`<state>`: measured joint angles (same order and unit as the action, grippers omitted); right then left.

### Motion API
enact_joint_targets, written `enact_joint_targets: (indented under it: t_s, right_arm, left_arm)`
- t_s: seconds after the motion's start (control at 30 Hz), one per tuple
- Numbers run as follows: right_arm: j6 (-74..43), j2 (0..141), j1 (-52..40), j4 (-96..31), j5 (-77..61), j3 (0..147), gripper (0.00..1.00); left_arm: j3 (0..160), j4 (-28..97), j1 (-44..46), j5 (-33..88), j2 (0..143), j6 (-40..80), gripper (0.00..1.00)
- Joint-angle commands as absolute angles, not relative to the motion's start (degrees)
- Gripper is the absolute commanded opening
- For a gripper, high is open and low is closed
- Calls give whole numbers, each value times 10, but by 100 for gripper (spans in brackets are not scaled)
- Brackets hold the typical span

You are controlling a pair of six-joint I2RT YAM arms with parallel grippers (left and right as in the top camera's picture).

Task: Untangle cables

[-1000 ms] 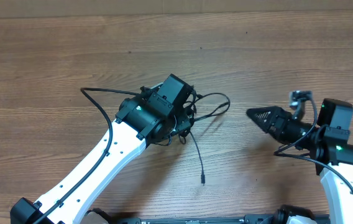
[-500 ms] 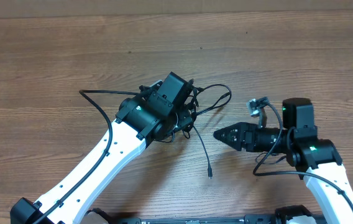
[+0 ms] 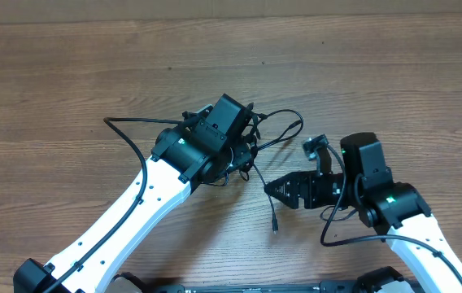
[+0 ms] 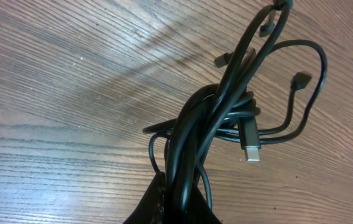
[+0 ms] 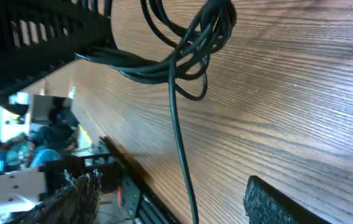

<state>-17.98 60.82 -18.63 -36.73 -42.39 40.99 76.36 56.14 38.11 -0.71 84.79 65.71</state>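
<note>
The cables (image 3: pixel 253 153) are a bunch of thin black cords at the table's middle. My left gripper (image 3: pixel 239 156) is shut on the bunch, mostly hidden under its wrist. In the left wrist view the cables (image 4: pixel 204 121) rise twisted from the left gripper (image 4: pixel 178 208), with a silvery plug (image 4: pixel 251 151) hanging free. One loose strand (image 3: pixel 265 199) trails toward me and ends in a plug (image 3: pixel 275 230). My right gripper (image 3: pixel 270 189) is open at that strand. In the right wrist view the strand (image 5: pixel 183 165) passes between the right gripper's (image 5: pixel 176 202) two fingers, touching neither.
A cord loop (image 3: pixel 289 124) sticks out to the right of the bunch. Another black cord (image 3: pixel 121 130) arcs out to the left beside the left arm. The table's near edge with dark fittings (image 5: pixel 111 168) shows behind the strand.
My right arm has swung left across the table until its open fingers straddle the loose strand. That strand's plug shifted slightly right. The left gripper has kept its hold and place.
</note>
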Motion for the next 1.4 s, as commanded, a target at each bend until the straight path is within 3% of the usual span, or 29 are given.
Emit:
enact_joint_targets:
  t_s: [0.0,0.17,0.37,0.53,0.73,0.8,1.03,1.37]
  right_arm:
    - [-175,609,-208,-358,-368,420,74]
    - [-175,613,-223,-343,-326,420,71]
    - [-175,643,-226,-333,-326,420,56]
    - [-175,686,-226,-333,-345,420,52]
    - [-175,709,-225,-333,-347,420,11]
    - [-175,708,-225,-333,-346,420,4]
    - [-176,708,-225,-335,-299,420,4]
    - [-212,708,-224,-340,-205,420,4]
  left_arm:
    - [767,550,379,0,848,665,4]
    - [767,548,379,14,848,665,4]
    - [767,547,379,44,848,665,4]
    - [767,547,379,55,848,665,4]
    - [767,549,379,53,848,657,4]
    - [767,558,379,51,848,644,4]
    - [767,612,379,14,848,592,4]
    - [767,666,379,-4,848,370,4]
